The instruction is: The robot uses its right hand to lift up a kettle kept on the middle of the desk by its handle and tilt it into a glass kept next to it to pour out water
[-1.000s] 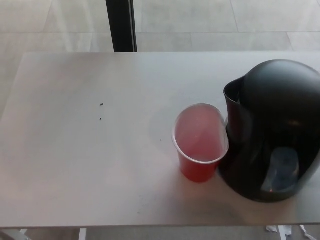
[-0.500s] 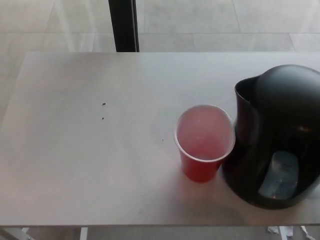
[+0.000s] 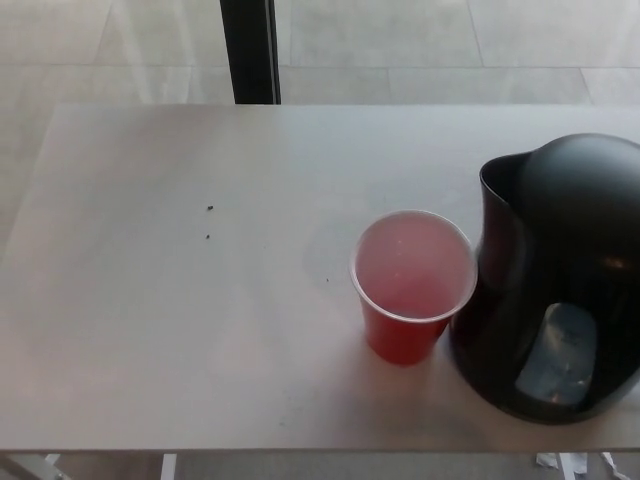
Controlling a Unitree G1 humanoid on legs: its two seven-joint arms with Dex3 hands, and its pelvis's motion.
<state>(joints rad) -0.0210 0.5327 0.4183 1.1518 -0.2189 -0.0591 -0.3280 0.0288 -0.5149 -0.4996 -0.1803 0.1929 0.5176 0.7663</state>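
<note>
Down at the near right edge of the desk [image 3: 150, 330] sits the black kettle [image 3: 560, 280], upright, its spout toward the far left. Just left of it, rim against its side, stands the red plastic cup [image 3: 412, 285]. Neither robot hand shows, so grip can't be told. Farther left, two dark specks [image 3: 209, 222]; beyond, a black post [image 3: 250, 50].

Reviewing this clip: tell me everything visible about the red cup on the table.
The red cup is a disposable plastic one with a red outside, a pale pinkish inside and a thin whitish rim. It stands upright and open on the grey table, right of centre near the front edge. Whether it holds liquid cannot be told. The black kettle stands close on its right; they look touching or nearly so. No robot hand is near it.
</note>
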